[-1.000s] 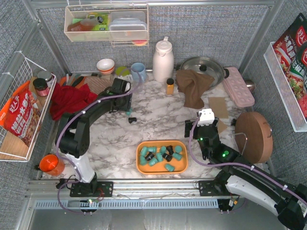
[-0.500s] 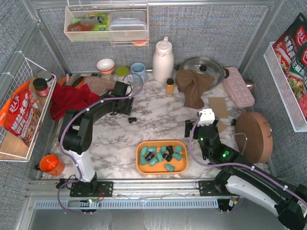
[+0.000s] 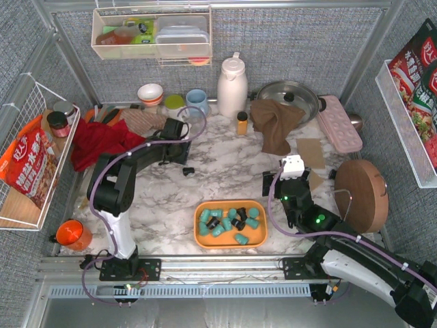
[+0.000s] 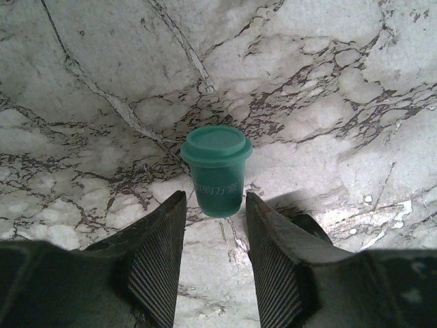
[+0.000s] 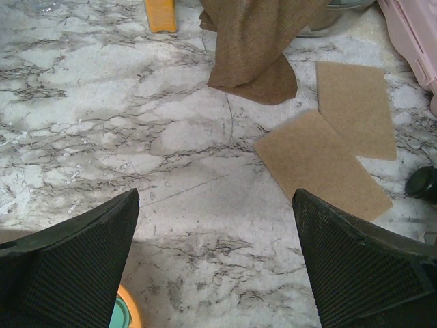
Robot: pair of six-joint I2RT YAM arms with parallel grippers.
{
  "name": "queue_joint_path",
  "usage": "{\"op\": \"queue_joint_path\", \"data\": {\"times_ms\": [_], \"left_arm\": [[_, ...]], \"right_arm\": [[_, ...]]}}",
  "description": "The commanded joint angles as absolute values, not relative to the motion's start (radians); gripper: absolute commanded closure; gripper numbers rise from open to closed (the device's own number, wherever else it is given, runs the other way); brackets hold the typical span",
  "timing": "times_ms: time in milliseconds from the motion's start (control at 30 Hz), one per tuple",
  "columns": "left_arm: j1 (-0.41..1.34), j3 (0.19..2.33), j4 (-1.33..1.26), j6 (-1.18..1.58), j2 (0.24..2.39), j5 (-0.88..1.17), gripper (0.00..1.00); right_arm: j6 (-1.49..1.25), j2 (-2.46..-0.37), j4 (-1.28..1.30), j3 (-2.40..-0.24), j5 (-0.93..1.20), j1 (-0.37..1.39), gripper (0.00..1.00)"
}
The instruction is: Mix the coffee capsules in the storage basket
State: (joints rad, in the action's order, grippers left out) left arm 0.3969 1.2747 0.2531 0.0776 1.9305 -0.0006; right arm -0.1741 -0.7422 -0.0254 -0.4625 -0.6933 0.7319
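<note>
Top view, basket: I see the orange storage basket [image 3: 199,238] at the near middle of the marble table [image 3: 225,184], between the two arm bases.
Top view, capsules: The coffee capsules [image 3: 229,220] lie jumbled inside it. Most are teal, and a few black ones sit near the middle.
Top view, left arm: My left gripper [image 3: 179,156] is low over the far left of the table, well apart from the basket. A small dark item [image 3: 188,170] lies just near of it, too small to name.
Top view, right arm: My right gripper [image 3: 270,183] hangs just right of the basket and slightly farther back.
Top view, surroundings: A white jug [image 3: 232,85], a lidded pan [image 3: 290,96] and a brown cloth [image 3: 276,126] stand along the far side. A round wooden board [image 3: 360,196] is at the right and a red cloth [image 3: 102,140] at the left.
Left wrist view, tool: The left gripper [image 4: 215,198] has its ribbed fingers [image 4: 160,253] parted about a capsule's width.
Left wrist view, capsule: One teal capsule [image 4: 216,167] stands upright on the marble with its wide rim up. Its lower part sits between the fingertips, and I cannot tell whether they touch it.
Right wrist view, tool: The right gripper [image 5: 215,195] is spread wide over bare marble.
Right wrist view, basket: A sliver of the storage basket [image 5: 128,306] rim shows at the near left, beside the left finger.
Right wrist view, surroundings: The brown cloth [image 5: 252,41] hangs onto the table at the far side. Two tan pads [image 5: 321,164] lie to the right and a yellow bottle [image 5: 162,14] is at the far left.
</note>
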Motion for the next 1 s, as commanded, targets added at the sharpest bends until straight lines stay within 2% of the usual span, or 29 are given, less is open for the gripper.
{"op": "queue_joint_path", "data": {"times_ms": [0,500,833,967], "left_arm": [[0.396,1.26,0.201,0.061,1.934,0.008,0.5],[0.398,1.196,0.083,0.059,1.921,0.024,0.5],[0.396,1.125,0.004,0.066,1.893,0.036,0.56],[0.399,1.038,-0.111,0.066,1.838,0.069,0.6]], "right_arm": [[-0.183,-0.743,-0.051,-0.463,-0.693,0.73,0.01],[-0.181,-0.755,-0.054,-0.465,-0.691,0.729,0.01],[-0.182,-0.756,-0.054,-0.466,-0.683,0.729,0.01],[-0.177,-0.759,-0.03,-0.487,-0.632,0.729,0.01]]}}
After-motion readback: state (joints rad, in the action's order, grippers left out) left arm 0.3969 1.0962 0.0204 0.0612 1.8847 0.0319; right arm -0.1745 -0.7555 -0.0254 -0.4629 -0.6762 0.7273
